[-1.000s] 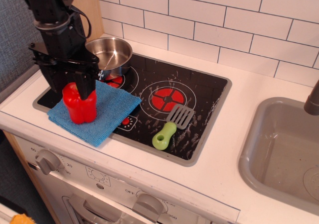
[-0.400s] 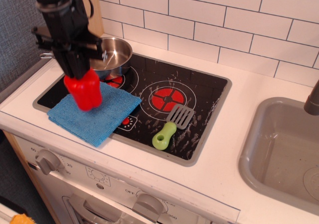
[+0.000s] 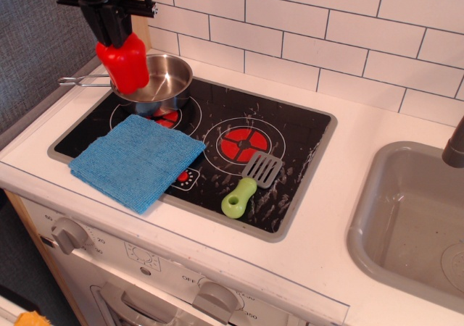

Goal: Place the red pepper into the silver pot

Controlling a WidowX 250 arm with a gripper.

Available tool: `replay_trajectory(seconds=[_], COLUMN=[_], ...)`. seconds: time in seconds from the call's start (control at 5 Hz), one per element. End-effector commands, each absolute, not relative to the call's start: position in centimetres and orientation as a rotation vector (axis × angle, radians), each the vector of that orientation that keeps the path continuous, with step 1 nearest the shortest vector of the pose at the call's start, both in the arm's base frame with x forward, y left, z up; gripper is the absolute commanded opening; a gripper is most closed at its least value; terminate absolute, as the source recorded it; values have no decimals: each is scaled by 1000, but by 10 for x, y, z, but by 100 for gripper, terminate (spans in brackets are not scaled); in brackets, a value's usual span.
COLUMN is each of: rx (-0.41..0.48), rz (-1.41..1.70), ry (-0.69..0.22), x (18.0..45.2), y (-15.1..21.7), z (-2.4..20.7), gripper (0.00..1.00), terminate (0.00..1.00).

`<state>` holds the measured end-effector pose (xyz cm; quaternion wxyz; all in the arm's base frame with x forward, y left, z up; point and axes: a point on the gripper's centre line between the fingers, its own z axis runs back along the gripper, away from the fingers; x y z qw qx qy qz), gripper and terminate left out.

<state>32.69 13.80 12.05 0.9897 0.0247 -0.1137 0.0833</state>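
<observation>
My claw at the counter's far-left corner, closed on the red pepper. Pepper hangs below my fingers, gripped at its top, clear of every surface. It overlaps the left rim of the silver pot in this view, whether directly above it, cannot tell. Pot sits on the cooktop's far-left burner, wire handle pointing toward the left edge. Blue cloth lies flat on the cooktop's near-left part. Green-handled spatula near the cooktop's front edge. Sink at the right edge.
</observation>
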Motion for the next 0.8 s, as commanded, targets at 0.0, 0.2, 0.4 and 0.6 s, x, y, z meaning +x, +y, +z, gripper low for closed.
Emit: replay_trajectory(seconds=[0.0,0.2,0.4,0.6], rx=[92,72,59,56], rz=[234,253,238,225], ry=[-230,-206,-202,-229], x=[355,358,361,362], y=[168,165,158,155], z=[118,108,107,117], gripper=[0,100,100,100], terminate=[0,0,0,0])
